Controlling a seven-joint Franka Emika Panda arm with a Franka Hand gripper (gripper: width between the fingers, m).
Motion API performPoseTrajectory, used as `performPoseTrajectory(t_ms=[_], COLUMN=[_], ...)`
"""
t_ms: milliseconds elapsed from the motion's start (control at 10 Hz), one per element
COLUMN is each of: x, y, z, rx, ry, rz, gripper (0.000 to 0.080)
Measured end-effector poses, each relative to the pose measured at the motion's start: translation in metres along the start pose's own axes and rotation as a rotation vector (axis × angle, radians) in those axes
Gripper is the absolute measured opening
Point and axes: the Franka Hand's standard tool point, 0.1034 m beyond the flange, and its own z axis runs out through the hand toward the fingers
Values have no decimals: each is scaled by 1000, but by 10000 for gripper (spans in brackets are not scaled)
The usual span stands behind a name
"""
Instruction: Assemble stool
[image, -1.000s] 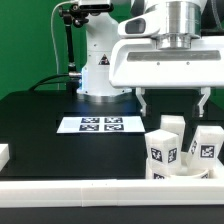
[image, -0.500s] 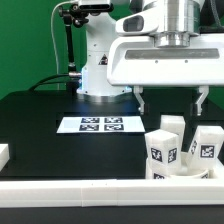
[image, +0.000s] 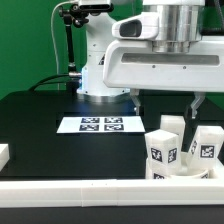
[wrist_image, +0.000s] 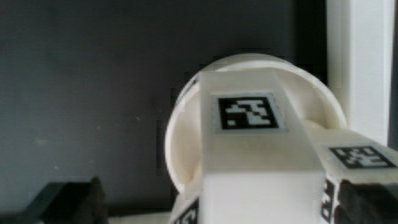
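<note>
Three blocky white stool legs with tags stand close together at the exterior view's right: one in front (image: 162, 150), one behind it (image: 172, 126), one at the right (image: 207, 143). A low white surface between them (image: 186, 171) may be the round seat; I cannot tell. My gripper (image: 167, 102) hangs open and empty above the legs, apart from them. In the wrist view a round, open white part takes up the middle and right of the picture, and a tagged white block (wrist_image: 267, 185) lies between the dark fingers (wrist_image: 71, 203).
The marker board (image: 99, 124) lies flat on the black table, to the exterior view's left of the legs. A long white rail (image: 90, 192) runs along the front edge. A small white block (image: 4, 154) sits at the far left. The robot base (image: 97, 70) stands behind.
My gripper has shifted slightly toward the exterior view's left above the legs. It stays open. The legs have not moved.
</note>
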Motion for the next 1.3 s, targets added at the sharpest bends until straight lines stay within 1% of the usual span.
performPoseTrajectory(t_ms=[200,400,500,700,800,900,1000,1100,1300], x=[0,-3,-4,-6,-6,-7,-7,-6,-6], y=[-1,-12,-15,-14,-15,-16,-16,-15,-15], z=[0,2,5,8,8,9,9,9,9], rx=[0,6,8,8,7,8,7,8,8], ry=[2,5,10,15,15,15,15,15,15], rz=[0,-15,-20,-19,-19,-22,-20,-20,-1], gripper=[649,649,649,649,513,513,374,335,335])
